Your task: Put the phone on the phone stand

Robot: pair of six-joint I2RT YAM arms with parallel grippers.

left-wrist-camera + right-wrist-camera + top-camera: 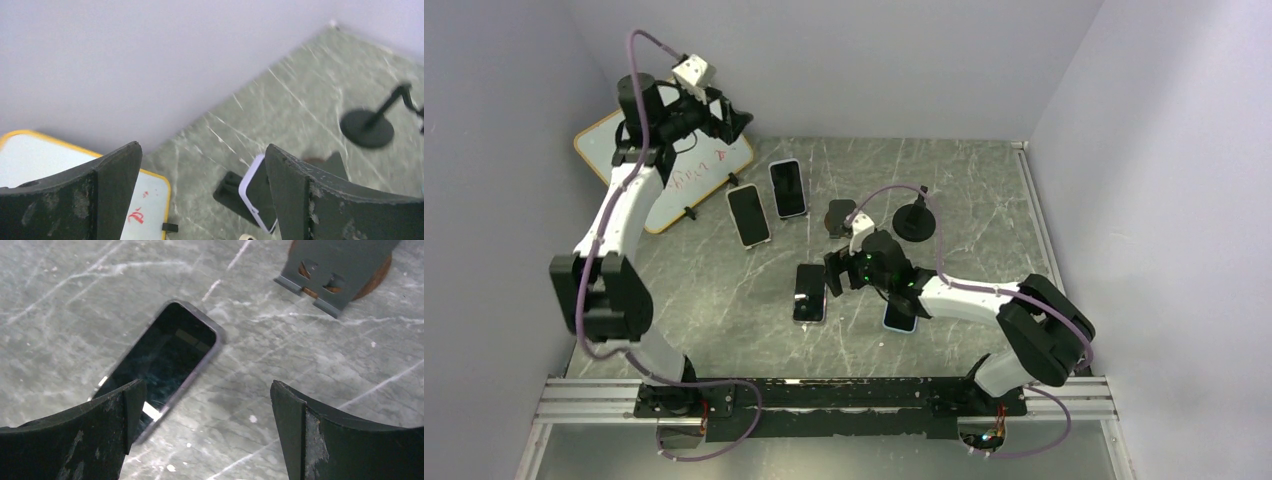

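A dark phone [809, 292] [160, 360] lies flat, screen up, mid-table. My right gripper [832, 275] [205, 425] hovers open just above it, its left finger over the phone's lower end, with nothing between the fingers. A grey phone stand [839, 217] [335, 270] on a brown round base stands empty just beyond. My left gripper [729, 118] [202, 195] is raised high at the back left, open and empty. Below it a white-cased phone [260, 192] leans on a black stand [232, 190].
Two white-cased phones [748, 215] [788, 187] sit left of centre. A black round-base stand [914, 220] [367, 127] is at the back. A blue phone [900, 318] lies partly under the right arm. A yellow-rimmed whiteboard [669, 180] [145, 200] is at the back left.
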